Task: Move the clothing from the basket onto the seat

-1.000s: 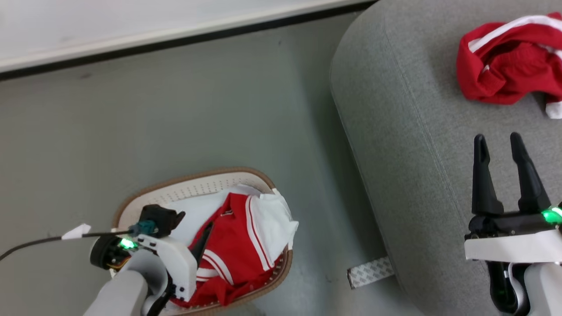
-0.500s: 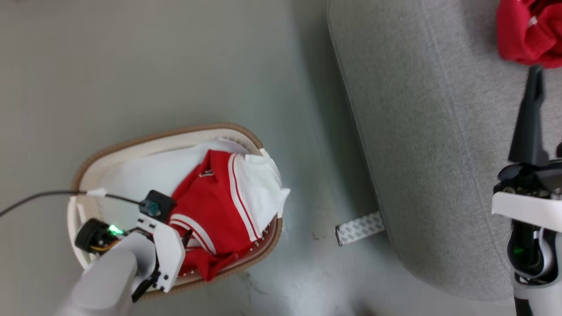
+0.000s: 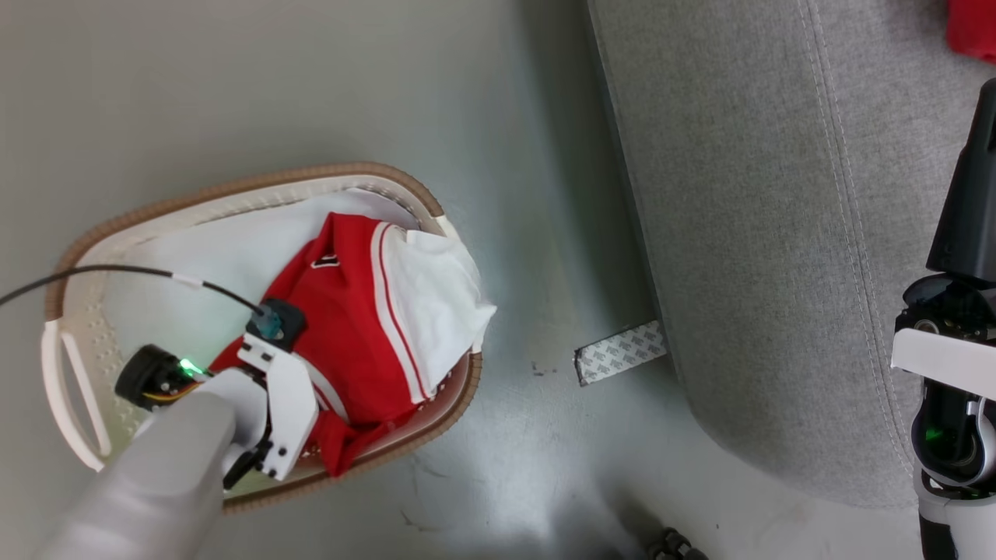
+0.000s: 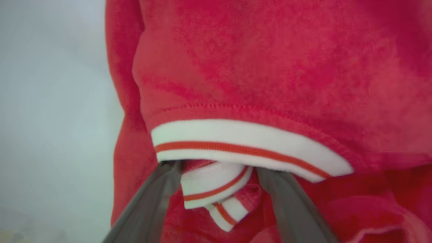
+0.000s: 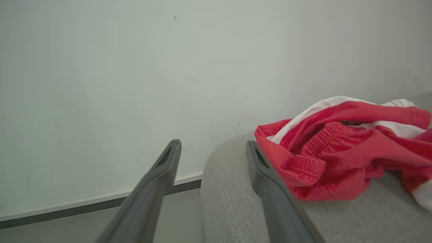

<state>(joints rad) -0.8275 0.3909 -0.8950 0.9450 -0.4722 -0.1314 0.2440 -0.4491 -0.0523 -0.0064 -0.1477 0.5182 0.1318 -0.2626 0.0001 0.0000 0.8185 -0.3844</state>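
The cream basket (image 3: pixel 233 187) with its brown rim stands on the floor at the left. In it lies red clothing (image 3: pixel 350 311) with white panels and stripes. My left arm reaches down into the basket, its wrist (image 3: pixel 272 373) over the garment's near corner. My left gripper (image 4: pixel 217 168) is open, its tips tucked under a white striped hem (image 4: pixel 249 145), with a folded cuff between the fingers. The grey seat (image 3: pixel 762 233) is at the right. My right gripper (image 3: pixel 984 109) hangs open (image 5: pixel 212 145) over it, beside another red garment (image 5: pixel 337 158) lying on the seat.
A pale pad (image 3: pixel 218 257) lines the basket under the clothing. A patterned grey strip (image 3: pixel 620 354) lies on the floor at the seat's foot. A black cable (image 3: pixel 117 271) runs from my left wrist. A wall with a dark baseboard (image 5: pixel 101 199) stands beyond the seat.
The head camera has tilted down, shifting the whole picture. My left gripper has sunk lower onto the red clothing in the basket. Both grippers stay open.
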